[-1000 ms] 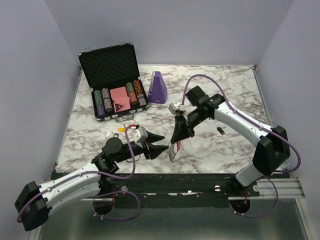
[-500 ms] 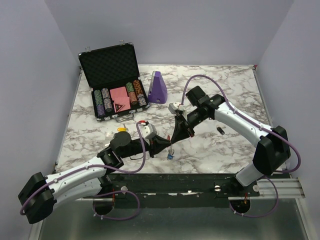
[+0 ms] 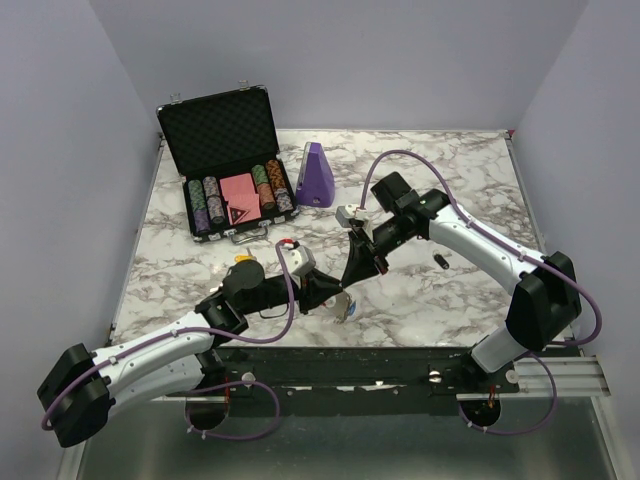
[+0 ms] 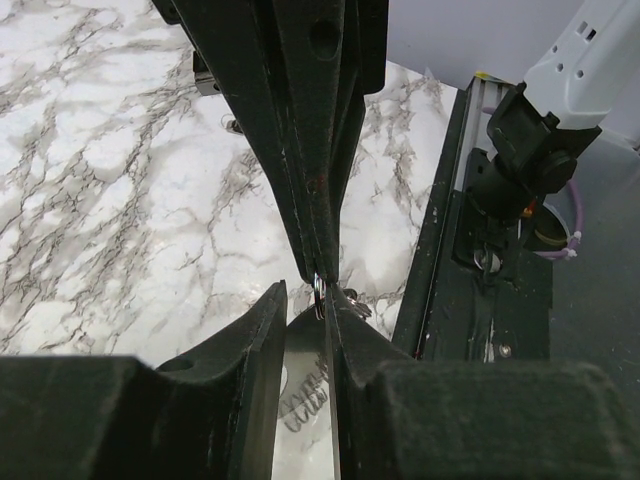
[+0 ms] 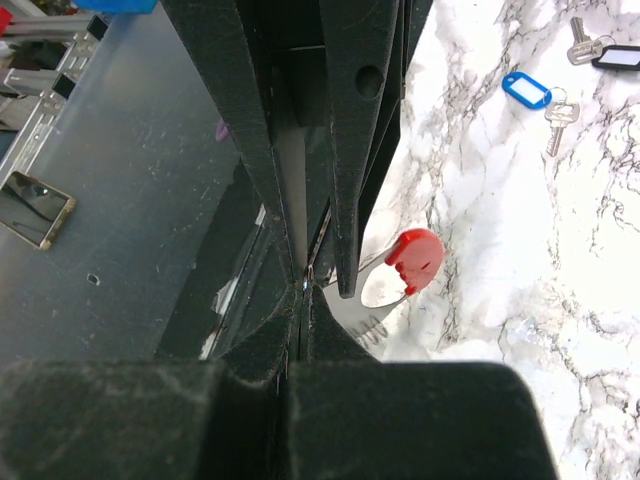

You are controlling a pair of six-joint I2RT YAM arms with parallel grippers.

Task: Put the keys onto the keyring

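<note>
The keyring hangs from my right gripper, which is shut on its thin wire ring. Its red plastic part and its flat silvery lettered part show just beyond the tips. My left gripper meets the right gripper tip to tip above the table's near edge. The left jaws stand a narrow gap apart with the keyring's silvery part in that gap; whether they press on it is unclear. Keys lie loose on the marble: one with a blue tag, a silver one, a black one and a yellow-tagged one.
An open black case of poker chips stands at the back left, with a purple wedge-shaped object beside it. A small black key lies under the right forearm. The table's dark front rail runs close in front of the grippers.
My left gripper has moved right up to the right gripper's tips and its jaws have narrowed. The keyring's silvery part now shows at its tip. The right arm barely moved.
</note>
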